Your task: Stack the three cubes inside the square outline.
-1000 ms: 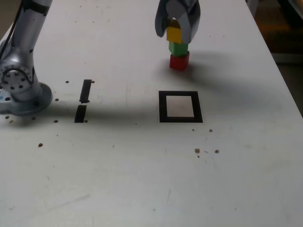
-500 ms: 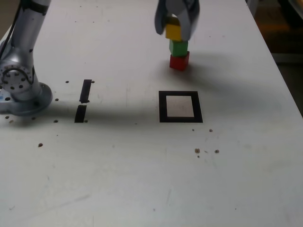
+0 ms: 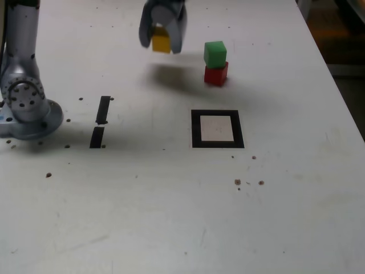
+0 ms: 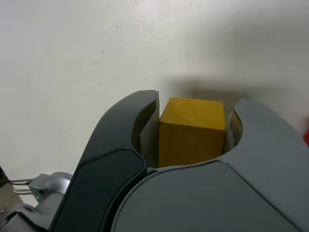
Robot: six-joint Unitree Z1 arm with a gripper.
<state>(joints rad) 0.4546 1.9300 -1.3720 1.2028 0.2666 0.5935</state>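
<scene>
Your grey pincer [image 3: 162, 35] clenched on small yellow cube [image 4: 192, 130], held clear of desk; green cube [image 3: 215, 54] sits atop red cube [image 3: 216, 74] outside black tape square outline [image 3: 195, 129], so restack there

Gripper [image 3: 162, 35] raised, jaws clamped, apparently pointing down.

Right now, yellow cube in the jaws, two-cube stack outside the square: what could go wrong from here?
1. The yellow cube is held in the air by the gripper; a slip would likely drop it onto bare table, away from the square outline.
2. The green cube sits slightly skewed on the red cube; a nudge could topple it.
3. Both stand beyond the outline, so each needs moving in.
</scene>
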